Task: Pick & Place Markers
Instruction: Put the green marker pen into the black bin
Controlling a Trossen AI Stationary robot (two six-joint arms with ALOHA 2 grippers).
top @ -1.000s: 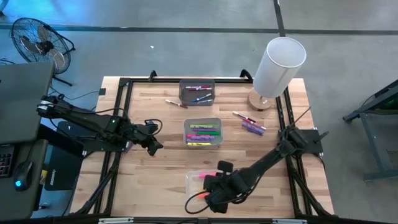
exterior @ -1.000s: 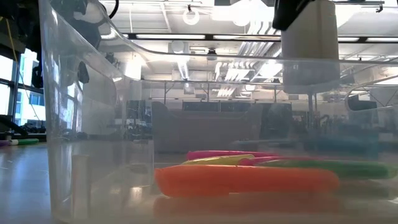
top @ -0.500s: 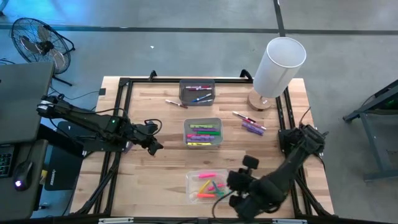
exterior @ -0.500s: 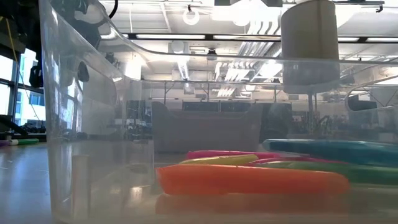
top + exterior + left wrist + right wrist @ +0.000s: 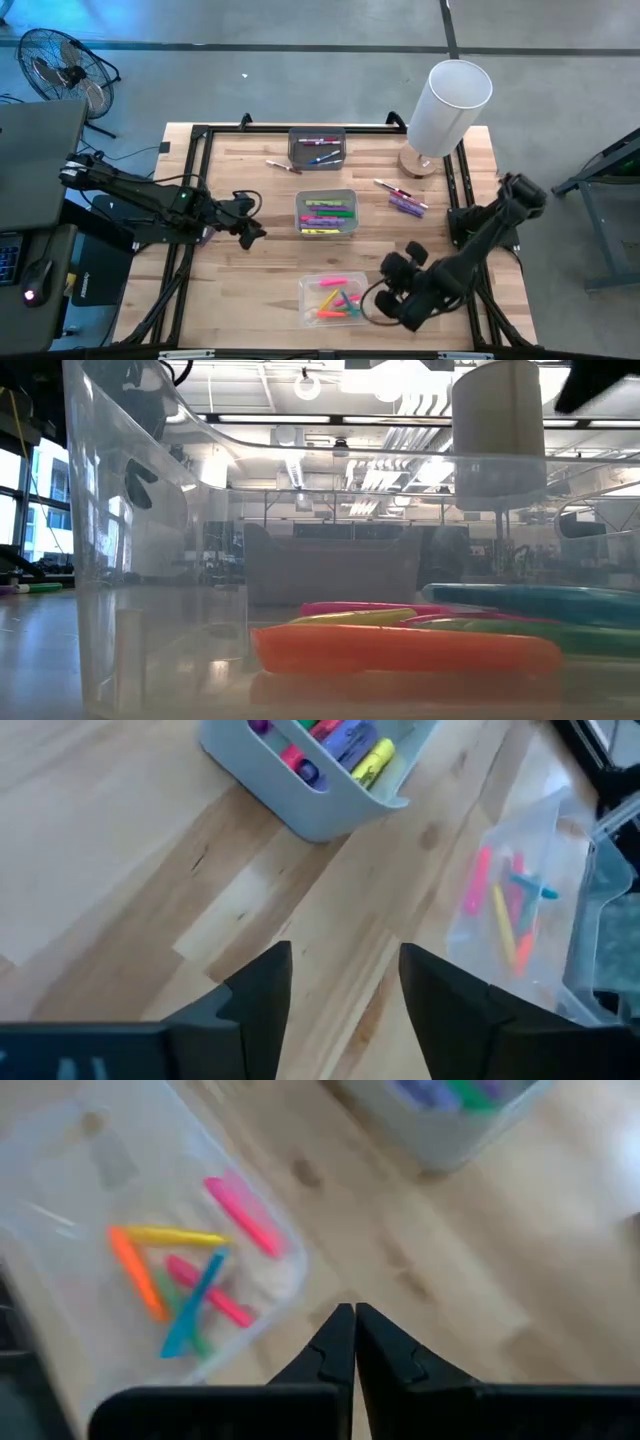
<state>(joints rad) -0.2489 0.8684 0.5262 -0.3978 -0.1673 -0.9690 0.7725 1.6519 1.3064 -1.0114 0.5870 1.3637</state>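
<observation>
Right gripper [image 5: 385, 305] had swung clear of the clear bin [image 5: 330, 297], fingers pressed together, empty; loose markers [image 5: 400, 197] lay beyond them, nearer this arm.

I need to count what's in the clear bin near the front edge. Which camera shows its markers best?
The right wrist view: it looks down into the clear bin and shows its markers separately. The high view shows the bin small; the left wrist view catches it at an angle; the low view looks through its wall, with the markers overlapping.
</observation>
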